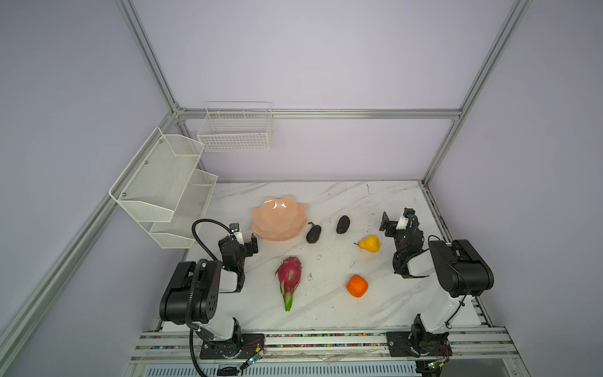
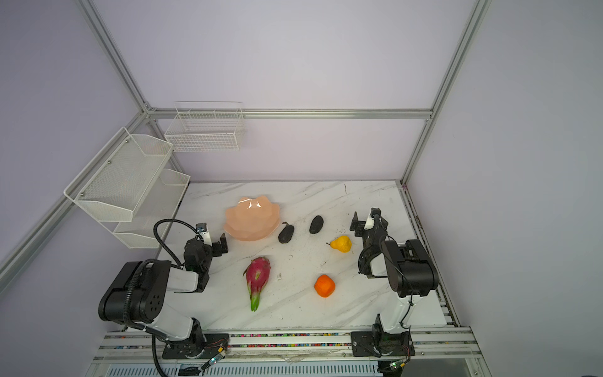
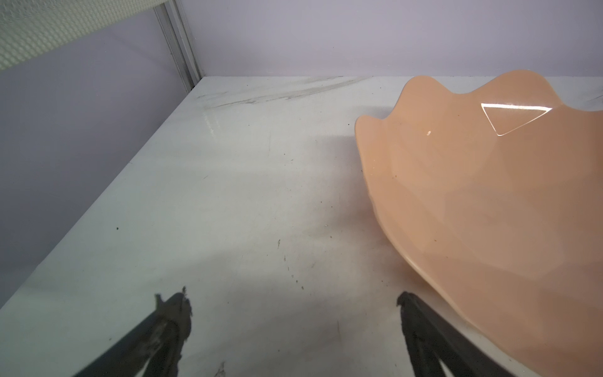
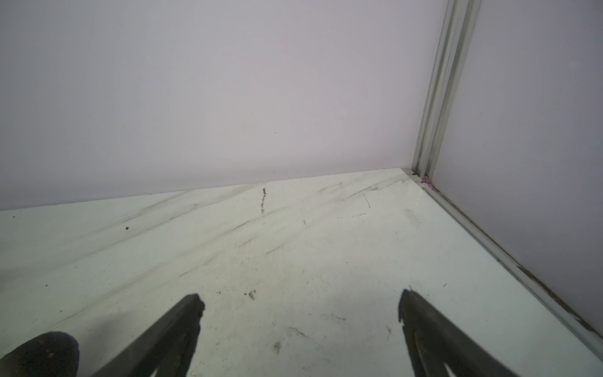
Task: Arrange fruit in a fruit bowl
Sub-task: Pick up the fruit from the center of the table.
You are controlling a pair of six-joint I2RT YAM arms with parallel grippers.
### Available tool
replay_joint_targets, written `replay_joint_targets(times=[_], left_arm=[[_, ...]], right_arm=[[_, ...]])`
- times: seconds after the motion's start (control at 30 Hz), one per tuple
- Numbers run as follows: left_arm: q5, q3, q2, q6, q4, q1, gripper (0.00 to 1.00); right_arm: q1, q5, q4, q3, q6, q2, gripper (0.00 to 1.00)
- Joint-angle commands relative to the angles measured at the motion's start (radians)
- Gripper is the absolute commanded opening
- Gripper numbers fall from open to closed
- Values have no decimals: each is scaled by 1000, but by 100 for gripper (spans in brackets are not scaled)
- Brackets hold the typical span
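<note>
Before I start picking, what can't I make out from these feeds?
Left wrist view: fruit bowl cut off by the frame edge; no fruit in view.
Right wrist view: dark blob cut off at the corner, blurred; unidentifiable.
In both top views: black ovals too small to tell their kind; glare hides part of the bowl's far side.

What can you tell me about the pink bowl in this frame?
The bowl is a glossy peach-pink, shallow dish with a wavy, petal-like rim and faceted sides, looking like glazed ceramic or plastic. It sits upright and empty on the marble-look table, toward the back, on the left arm's side. A small black fruit lies just beside its rim; contact cannot be told. The open left gripper is close by, one finger near the rim, not gripping it.
</note>
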Motion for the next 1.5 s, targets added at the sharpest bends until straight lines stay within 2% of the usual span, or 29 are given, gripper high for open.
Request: replay_joint_targets(times=[0.0, 0.1, 0.17, 0.3, 0.47, 0.57, 0.63, 0.77, 0.97, 1.1, 1.47], left_arm=[[-34, -4, -105, 4, 73, -4, 100], [-104, 2, -312, -13, -103, -27, 100], [-173, 64, -456, -91, -358, -59, 100], [-202, 169, -622, -219, -721, -135, 100], [-66, 318, -690, -354, -1137, -295, 100], [87, 368, -667, -451, -1313, -372, 100], [145, 368, -655, -488, -1369, -441, 100], [106, 358, -617, -513, -1414, -612, 100], [55, 383, -528, -520, -1459, -727, 100], [8, 403, -466, -507, -1474, -752, 100], [10, 432, -328, -458, -1401, -757, 99]], right_arm=[[4, -1, 51, -51, -23, -95, 97], [6, 16, -100, -62, 11, -288, 97], [16, -21, -254, -23, 61, -418, 97], [127, -12, -514, 82, 63, -541, 97], [255, -72, -801, 206, 99, -557, 98], [333, -134, -895, 204, 153, -580, 97], [406, -153, -914, 169, 200, -617, 97], [574, -179, -932, 112, 313, -647, 97], [797, -116, -878, 52, 432, -640, 97], [837, -109, -841, 33, 463, -633, 97], [844, -108, -828, 41, 447, -589, 97]])
